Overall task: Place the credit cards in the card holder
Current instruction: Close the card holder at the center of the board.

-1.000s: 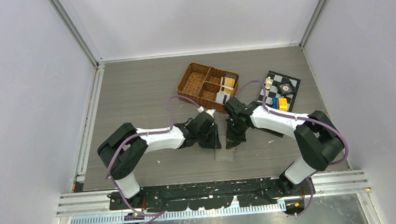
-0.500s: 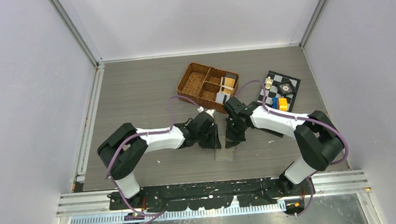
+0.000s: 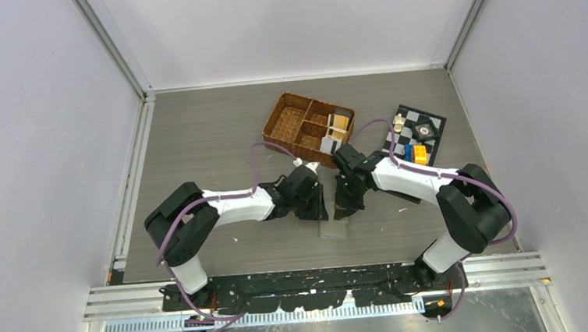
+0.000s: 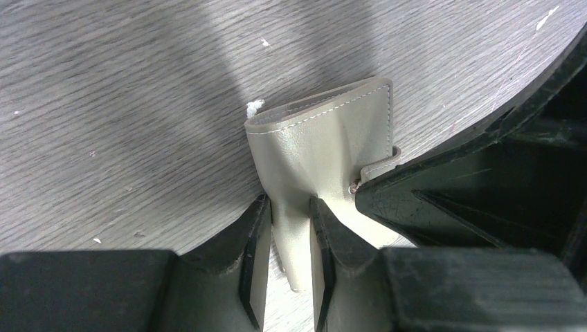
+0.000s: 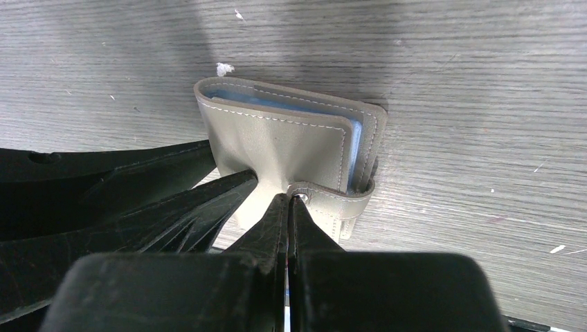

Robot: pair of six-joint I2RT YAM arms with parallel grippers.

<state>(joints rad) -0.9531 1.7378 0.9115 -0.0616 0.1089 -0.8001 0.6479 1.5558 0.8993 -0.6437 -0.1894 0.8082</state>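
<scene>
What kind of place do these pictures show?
Probably a laboratory robot cell: plain white walls in metal framing enclose a grey table, the left arm and right arm are bolted at its near edge, and a wicker basket and checkered mat serve as props.

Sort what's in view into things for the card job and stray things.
Job:
card holder, pinched by left gripper and right gripper
credit cards, standing in the wicker basket

Stray:
checkered board
yellow block
</scene>
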